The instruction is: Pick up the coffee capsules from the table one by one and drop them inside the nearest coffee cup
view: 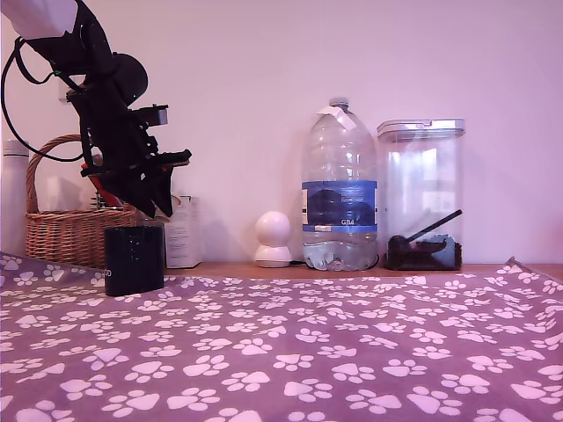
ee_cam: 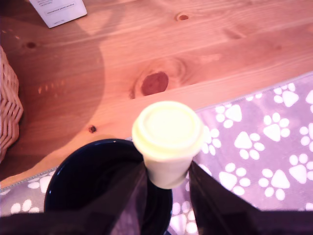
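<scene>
gripper clamped on pale yellow capsule, above black coffee cup; cup on paw-print table, bare wood behind it.

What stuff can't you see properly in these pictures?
- Capsule: in the exterior view the claw hides it.
- Inside of the cup: too dark in the wrist view, and the claw's fingers cover part; the exterior view shows only its side.
- Basket: cut off by the wrist view's edge; the arm covers part in the exterior view.
- Box print: too small, cut off.
</scene>
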Controlling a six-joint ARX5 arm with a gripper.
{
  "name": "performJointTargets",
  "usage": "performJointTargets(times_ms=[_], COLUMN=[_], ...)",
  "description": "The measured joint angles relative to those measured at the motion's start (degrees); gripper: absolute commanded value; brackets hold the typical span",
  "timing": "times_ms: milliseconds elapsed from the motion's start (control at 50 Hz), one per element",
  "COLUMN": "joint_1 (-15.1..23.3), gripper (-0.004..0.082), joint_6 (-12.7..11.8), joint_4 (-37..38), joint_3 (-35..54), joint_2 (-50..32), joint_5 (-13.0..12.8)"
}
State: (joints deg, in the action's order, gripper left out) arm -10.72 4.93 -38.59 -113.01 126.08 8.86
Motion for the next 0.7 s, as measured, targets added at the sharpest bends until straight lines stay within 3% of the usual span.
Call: performJointTargets(times_ms=[700], joint_1=[0.7], gripper=[0.0181], joint_6=[-0.2], joint_4=[1.8], joint_3=[0.0], joint_2=[-4.4], joint_5=[0.0])
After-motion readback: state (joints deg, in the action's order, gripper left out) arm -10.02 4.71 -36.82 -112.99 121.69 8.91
